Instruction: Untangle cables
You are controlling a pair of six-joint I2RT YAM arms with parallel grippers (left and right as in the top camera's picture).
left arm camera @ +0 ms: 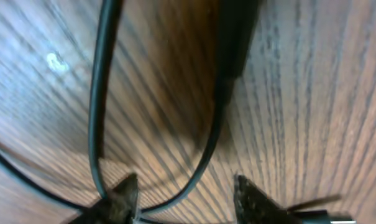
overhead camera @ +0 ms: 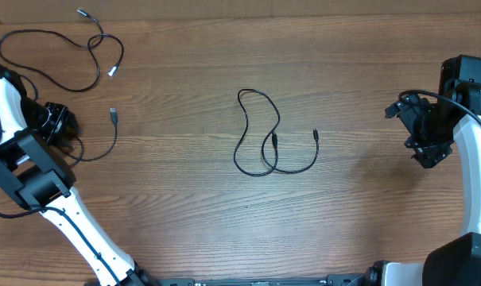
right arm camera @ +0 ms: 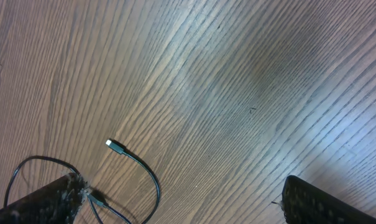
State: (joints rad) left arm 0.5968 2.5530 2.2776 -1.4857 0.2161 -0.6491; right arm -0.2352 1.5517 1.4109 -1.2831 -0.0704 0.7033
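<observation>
The left pincer (left arm camera: 184, 199) hangs low over the desk (overhead camera: 184, 222), fingers parted, a thin black cord (left arm camera: 97, 93) lying loose between them. The right pincer (right arm camera: 181, 199) gapes wide, empty. A second cord (overhead camera: 274, 141) loops mid-desk. A third (overhead camera: 113, 70), silver-tipped, sprawls at the far left.

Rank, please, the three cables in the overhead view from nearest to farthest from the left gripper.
1. Lower-left cable: runs right up to the left gripper, with its plug just beside it.
2. Top-left cable: looped in the top-left corner of the view, a little beyond the gripper.
3. Centre cable: lies in the middle of the view, clearly farthest.
</observation>
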